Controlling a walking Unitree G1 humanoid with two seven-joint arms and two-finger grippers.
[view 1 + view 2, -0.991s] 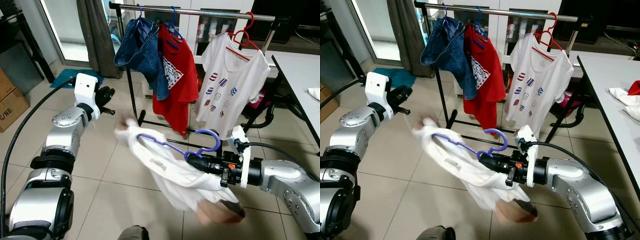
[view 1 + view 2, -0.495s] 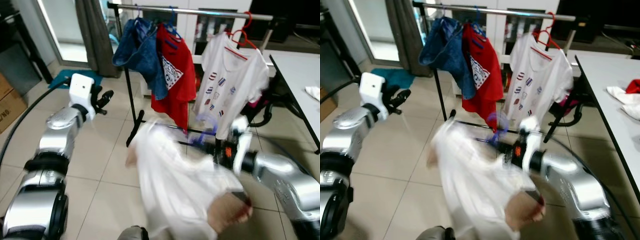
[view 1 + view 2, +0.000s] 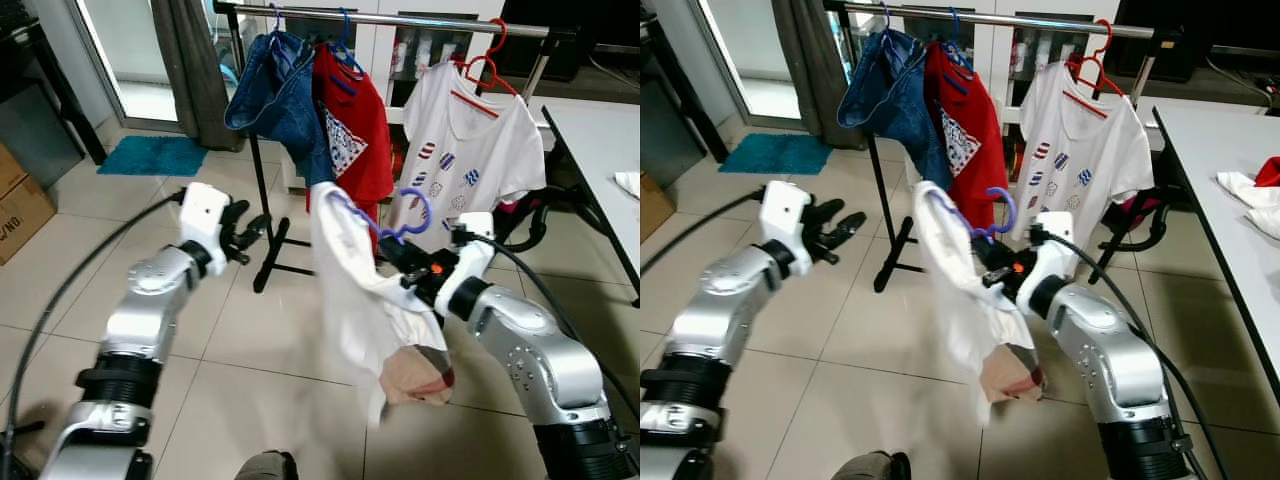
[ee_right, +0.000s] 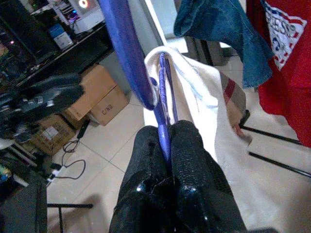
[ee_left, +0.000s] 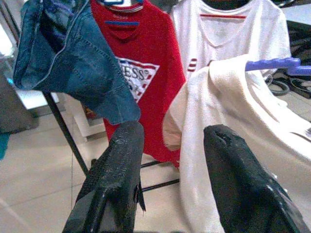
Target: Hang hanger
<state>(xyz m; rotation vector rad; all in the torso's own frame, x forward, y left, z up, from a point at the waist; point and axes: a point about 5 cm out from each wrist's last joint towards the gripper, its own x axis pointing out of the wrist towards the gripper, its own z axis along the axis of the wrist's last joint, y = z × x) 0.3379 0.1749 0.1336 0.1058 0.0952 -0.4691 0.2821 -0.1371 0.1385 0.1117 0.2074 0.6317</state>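
**Getting the hook up to the rail**

We have the purple hanger (image 3: 378, 225) pinched between the two fingers of our right gripper (image 4: 167, 145), clamped on its bar, with a white garment (image 3: 360, 310) draped over it and hanging low toward the tiled floor (image 3: 250, 330). It sits below and in front of the clothes rail (image 3: 400, 20), in line with the gap between the red t-shirt (image 3: 355, 130) and the white printed t-shirt (image 3: 470, 160). Our left gripper (image 5: 170, 145) is out to the side with its fingers spread, holding nothing.

To do this well, we judge the hook should be raised above the rail first, opening facing it, then lowered on (a slow lift lets the swinging cloth settle). Aiming for that gap avoids snagging the denim piece (image 3: 280, 95) or the neighbouring hangers. The grip should stay firm until the hook bears the weight.
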